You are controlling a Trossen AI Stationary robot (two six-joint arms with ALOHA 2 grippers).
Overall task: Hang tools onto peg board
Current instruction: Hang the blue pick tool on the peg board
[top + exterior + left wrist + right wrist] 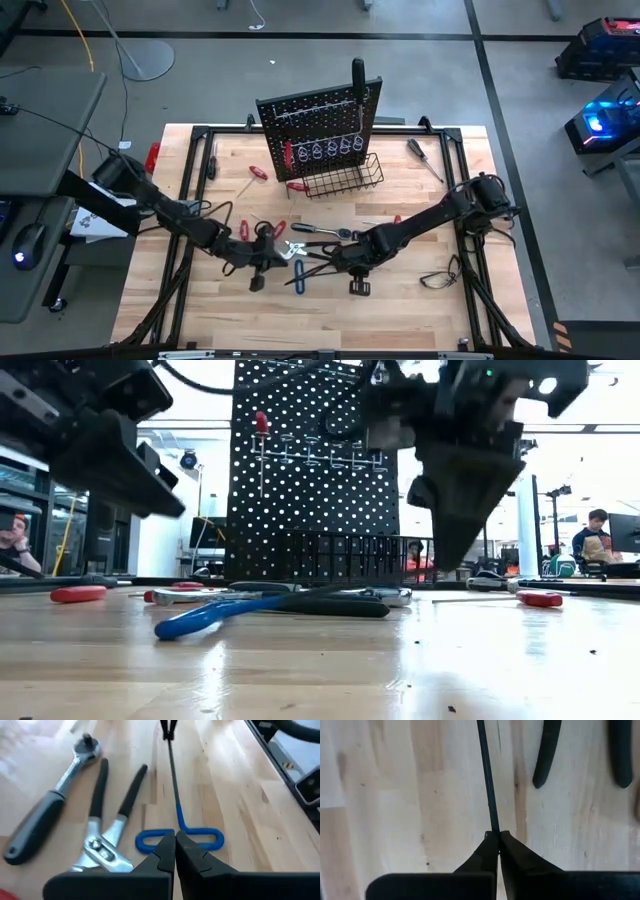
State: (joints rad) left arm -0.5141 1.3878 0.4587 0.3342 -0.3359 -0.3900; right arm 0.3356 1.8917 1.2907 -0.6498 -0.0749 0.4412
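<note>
High view: both arms meet over the table (420,300) in front of the peg board (318,125), which stands upright at the table's far middle with a wire basket (345,178) at its foot and a red screwdriver (289,156) hanging on its face. The blue hex key's handle rests on the wood in front of the board, between the two grippers. The left gripper (268,262) sits just left of it, the right gripper (340,262) just right of it.

Left wrist view: left gripper (175,840) has its fingers pressed together, tips in the air, clear of the blue T-handle (150,840). The key's dark shaft (172,775) runs away from the tips to the other gripper. Beside the key lie silver pliers (107,837) with black grips and a ratchet wrench (50,810).

Right wrist view: right gripper (496,836) is closed, clamped on the end of the thin dark shaft (486,775), low over the wood.

Low view: blue handle (200,618) rests on the table in front of the board (320,450); right gripper (455,545) hangs pointed down just above the tabletop.

More tools lie scattered in front of and beside the board: red-handled drivers (258,172), a black-handled driver (415,150).
</note>
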